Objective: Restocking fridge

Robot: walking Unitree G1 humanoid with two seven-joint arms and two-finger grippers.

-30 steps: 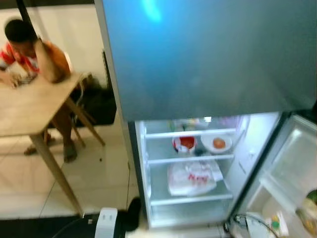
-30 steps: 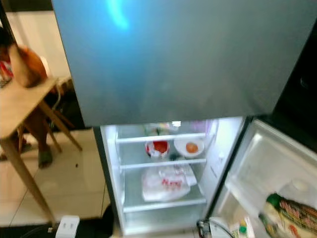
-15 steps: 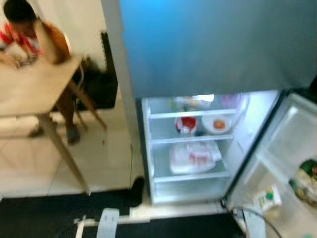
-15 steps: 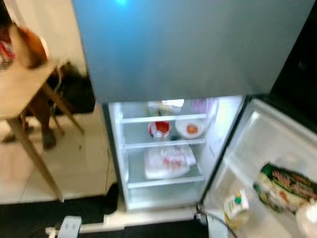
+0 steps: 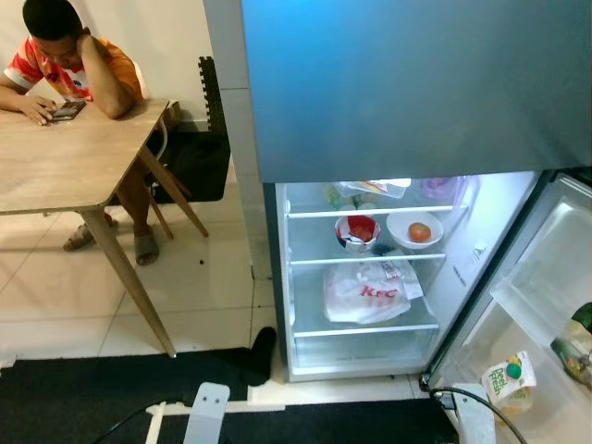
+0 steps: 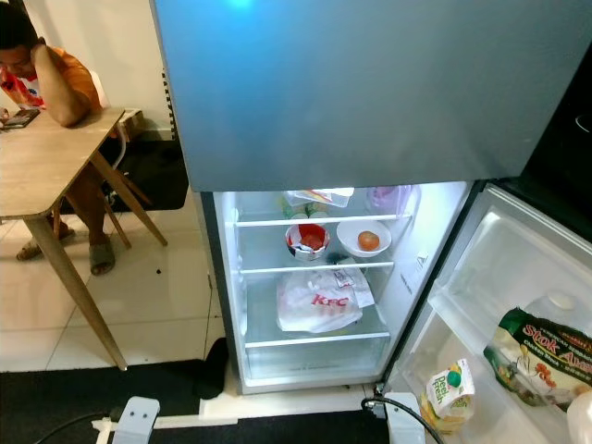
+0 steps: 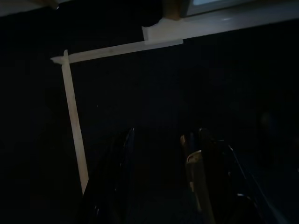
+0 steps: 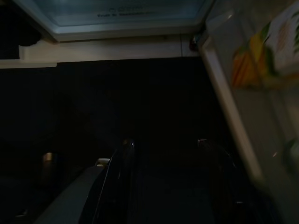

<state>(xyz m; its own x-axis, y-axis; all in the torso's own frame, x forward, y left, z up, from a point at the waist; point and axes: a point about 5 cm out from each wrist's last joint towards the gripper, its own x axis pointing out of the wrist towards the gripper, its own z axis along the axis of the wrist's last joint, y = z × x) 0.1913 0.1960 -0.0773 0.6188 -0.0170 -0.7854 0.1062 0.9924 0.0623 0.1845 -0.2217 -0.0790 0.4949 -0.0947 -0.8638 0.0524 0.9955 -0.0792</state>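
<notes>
My fridge (image 5: 361,268) stands open at twelve o'clock, the juice carton (image 6: 450,393) in its door at four. Both my left gripper (image 7: 161,154) and right gripper (image 8: 166,154) hang released, empty; I should step squarely closer before reaching.

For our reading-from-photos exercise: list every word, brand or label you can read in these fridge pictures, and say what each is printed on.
"KFC": in red on the white bag on the fridge's lower shelf.
"Stok Ayam": partly legible on the green packet in the door; its ending is uncertain.
"Peel Fresh": roughly, on the juice carton in the door; blurred, so unsure.
Wrappers on the top shelf: too small to read.
</notes>
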